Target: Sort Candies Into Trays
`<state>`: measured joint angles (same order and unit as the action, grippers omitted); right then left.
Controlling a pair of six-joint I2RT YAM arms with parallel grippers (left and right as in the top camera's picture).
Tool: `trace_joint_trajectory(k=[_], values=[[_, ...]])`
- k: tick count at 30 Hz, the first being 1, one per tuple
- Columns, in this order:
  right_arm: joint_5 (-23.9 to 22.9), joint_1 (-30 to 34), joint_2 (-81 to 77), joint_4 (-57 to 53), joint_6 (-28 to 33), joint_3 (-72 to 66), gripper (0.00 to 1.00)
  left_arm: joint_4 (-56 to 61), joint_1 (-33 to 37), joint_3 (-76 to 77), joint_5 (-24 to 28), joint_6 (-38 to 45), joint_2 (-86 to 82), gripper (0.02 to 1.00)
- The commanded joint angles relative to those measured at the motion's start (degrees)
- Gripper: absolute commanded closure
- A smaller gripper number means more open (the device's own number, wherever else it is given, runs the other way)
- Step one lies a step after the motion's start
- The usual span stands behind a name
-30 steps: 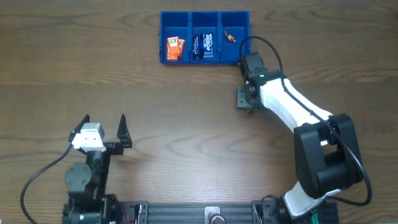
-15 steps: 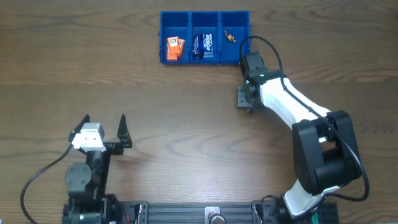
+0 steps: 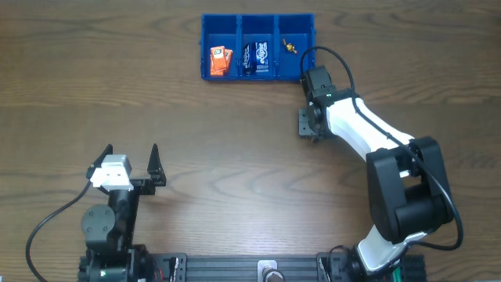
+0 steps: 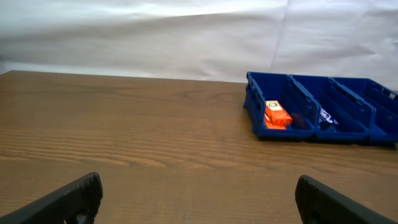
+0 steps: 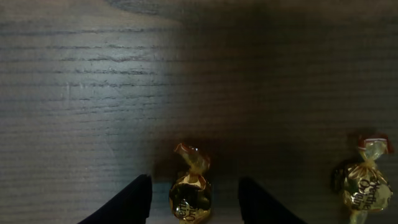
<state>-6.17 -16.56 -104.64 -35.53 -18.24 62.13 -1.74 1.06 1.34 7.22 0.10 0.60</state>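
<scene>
While right gripper (image 3: pixel 307 124), fingers apart, straddles 1 gold candy (image 5: pixel 189 198) on table (image 3: pixel 196 117) w/ 2nd gold candy (image 5: pixel 362 180) near, left gripper (image 3: pixel 131 150) sits spread by its base, well apart from blue tray (image 3: pixel 258 77): orange candy (image 3: pixel 220 61), blue candy (image 3: pixel 256 59), small gold piece (image 3: pixel 291 47), 1 per bin.

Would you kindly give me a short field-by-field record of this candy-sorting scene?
tray: blue plastic three-compartment tray on the wooden table
left compartment: orange wrapped candy
middle compartment: dark blue wrapped candy
right compartment: small gold candy
right pincer: open, straddling a gold foil-wrapped candy on the table
loose: second gold foil-wrapped candy beside it
left pincer: open, empty
</scene>
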Motion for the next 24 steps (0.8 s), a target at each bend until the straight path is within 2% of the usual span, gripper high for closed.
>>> trace_joint_trajectory(k=[1,8,17,24], values=[[-0.1,0.1,-2.1,0.7,0.5,-0.4,0.542,-2.0,0.0,-1.1,1.3,0.6,-0.3,0.02],[0.2,0.1,-2.1,0.8,0.5,-0.5,0.617,-2.0,0.0,-1.1,1.3,0.6,-0.3,0.02],[1.0,0.1,-2.1,1.4,0.5,-0.5,0.796,-2.0,0.0,-1.1,1.3,0.6,-0.3,0.023],[2.0,0.1,-0.2,1.3,0.8,1.4,0.829,-2.0,0.0,-1.1,1.3,0.6,-0.3,0.02]])
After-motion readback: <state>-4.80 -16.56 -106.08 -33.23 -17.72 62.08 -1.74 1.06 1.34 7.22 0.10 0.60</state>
